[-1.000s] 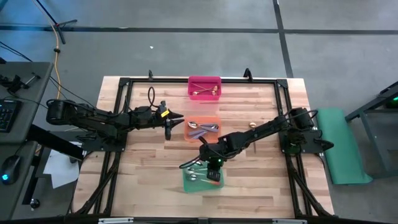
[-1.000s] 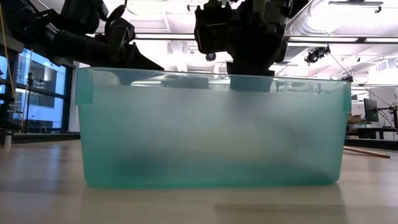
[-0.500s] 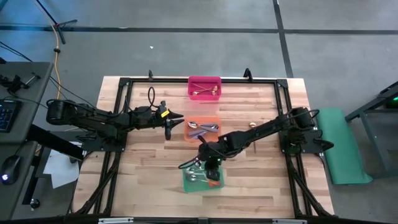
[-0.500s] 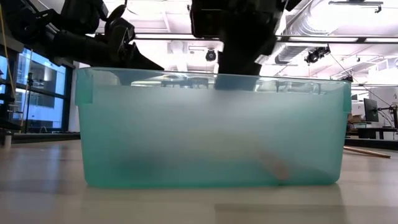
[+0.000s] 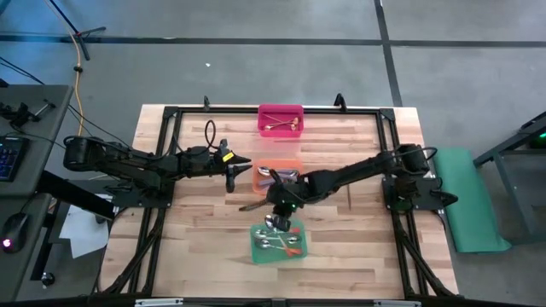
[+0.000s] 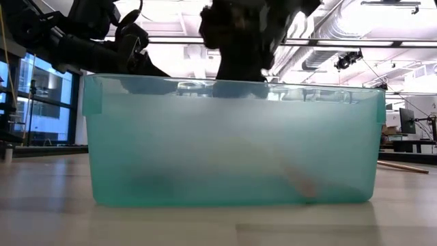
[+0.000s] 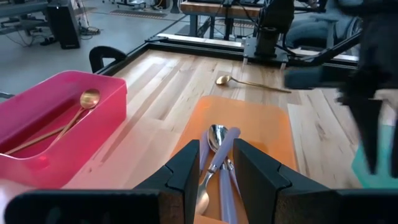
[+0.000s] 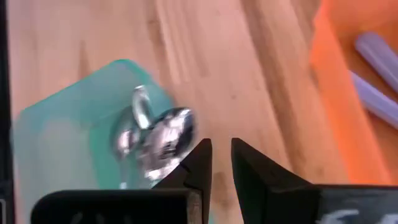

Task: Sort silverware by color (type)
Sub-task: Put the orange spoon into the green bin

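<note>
The green bin [image 5: 256,252] near the table's front holds several silver spoons [image 8: 155,134] with orange-red handles [image 6: 300,184]. The orange bin [image 5: 294,164] holds purple-handled spoons [image 7: 217,155]. Gold spoons [image 7: 87,99] lie in the pink bin [image 5: 281,109] at the far edge. One gold spoon [image 5: 347,170] lies flat on the table right of the orange bin. My right gripper [image 8: 222,149] hovers between the green and orange bins, empty, its fingers a narrow gap apart. My left gripper [image 7: 217,152] waits open just left of the orange bin.
A black frame [image 5: 171,115] runs around the wooden table [image 5: 205,222]. Bare wood lies left and right of the row of three bins. In the low view, the green bin's wall [image 6: 136,137] fills the foreground and hides the table behind it.
My right gripper let an orange-red-handled spoon go into the green bin, where it now lies sloping against the wall. The gripper then rose and moved from above the green bin toward the table's far edge, nearer the orange bin.
</note>
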`<action>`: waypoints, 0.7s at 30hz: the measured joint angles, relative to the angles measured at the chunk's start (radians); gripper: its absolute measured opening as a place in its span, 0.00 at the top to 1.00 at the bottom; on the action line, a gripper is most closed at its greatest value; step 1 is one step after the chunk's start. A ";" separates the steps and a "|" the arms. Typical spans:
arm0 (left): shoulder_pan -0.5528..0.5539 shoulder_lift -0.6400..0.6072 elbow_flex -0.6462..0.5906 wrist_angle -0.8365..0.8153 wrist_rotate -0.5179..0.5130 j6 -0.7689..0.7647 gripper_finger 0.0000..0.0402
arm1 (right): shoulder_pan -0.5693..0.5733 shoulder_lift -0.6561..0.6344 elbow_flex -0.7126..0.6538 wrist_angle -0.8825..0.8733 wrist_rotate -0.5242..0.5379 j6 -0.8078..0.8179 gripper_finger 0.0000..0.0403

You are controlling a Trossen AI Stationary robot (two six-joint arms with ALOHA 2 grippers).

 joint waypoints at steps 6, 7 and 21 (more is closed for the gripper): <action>0.000 0.000 0.000 0.000 -0.002 0.020 0.78 | -0.023 0.051 0.000 0.073 -0.157 -0.032 0.94; 0.000 0.000 0.000 0.000 -0.003 0.020 0.78 | -0.023 0.052 0.000 0.093 -0.175 -0.041 0.96; 0.000 0.000 0.000 0.000 -0.005 0.027 0.78 | 0.025 0.048 0.070 0.008 -0.164 -0.057 1.00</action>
